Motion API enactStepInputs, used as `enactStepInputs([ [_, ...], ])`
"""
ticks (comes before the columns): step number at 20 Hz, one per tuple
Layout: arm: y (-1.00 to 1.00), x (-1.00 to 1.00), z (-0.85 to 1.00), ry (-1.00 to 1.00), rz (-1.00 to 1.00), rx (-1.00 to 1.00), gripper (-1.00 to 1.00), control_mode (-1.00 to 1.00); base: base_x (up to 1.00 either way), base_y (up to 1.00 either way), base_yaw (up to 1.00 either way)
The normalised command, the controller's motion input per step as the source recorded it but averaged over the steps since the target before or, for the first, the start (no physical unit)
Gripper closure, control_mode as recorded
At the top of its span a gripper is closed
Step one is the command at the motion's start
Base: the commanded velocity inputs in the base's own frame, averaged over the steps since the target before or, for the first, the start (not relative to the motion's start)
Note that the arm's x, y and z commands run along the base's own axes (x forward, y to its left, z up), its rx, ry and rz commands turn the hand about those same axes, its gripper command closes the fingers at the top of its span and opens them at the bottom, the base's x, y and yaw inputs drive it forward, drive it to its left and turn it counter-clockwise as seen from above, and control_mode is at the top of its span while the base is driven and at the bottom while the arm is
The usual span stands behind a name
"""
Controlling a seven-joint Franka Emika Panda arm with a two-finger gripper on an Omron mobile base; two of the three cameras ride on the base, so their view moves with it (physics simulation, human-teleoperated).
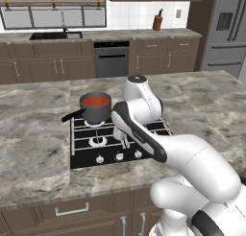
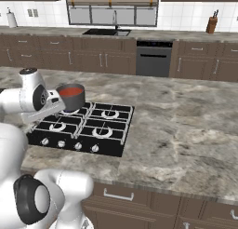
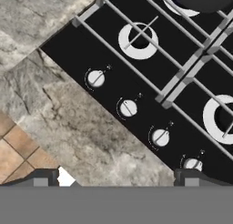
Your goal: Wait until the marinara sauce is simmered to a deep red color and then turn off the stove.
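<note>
Around me spreads a grey marbled worktop (image 1: 33, 134) over brown cabinets (image 2: 139, 200). Along the far wall I see a steel-fronted dishwasher (image 1: 111, 59), a dark sink (image 1: 55, 36), a knife block (image 1: 157, 22) and a steel fridge (image 1: 226, 31).
</note>
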Motion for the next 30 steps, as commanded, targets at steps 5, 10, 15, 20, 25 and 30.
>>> enactStepInputs([
  [5,0.00,0.00,-0.36,0.01,0.20,0.00,-1.00,-1.00,0.00,0.00,0.00],
  [10,0.00,0.00,-0.40,0.07,0.16,0.00,-1.00,-1.00,0.00,0.00,0.00],
  [15,0.02,0.00,-0.42,0.09,0.15,-0.02,-1.00,-1.00,0.00,0.00,0.00],
  [20,0.11,0.01,-0.31,0.10,0.15,-0.07,-1.00,-1.00,0.00,0.00,0.00],
  [25,0.13,0.05,-0.27,0.05,0.13,-0.03,-1.00,-1.00,0.00,0.00,0.00],
  [30,0.05,0.10,-0.20,0.00,0.13,-0.03,-1.00,-1.00,0.00,0.00,0.00],
])
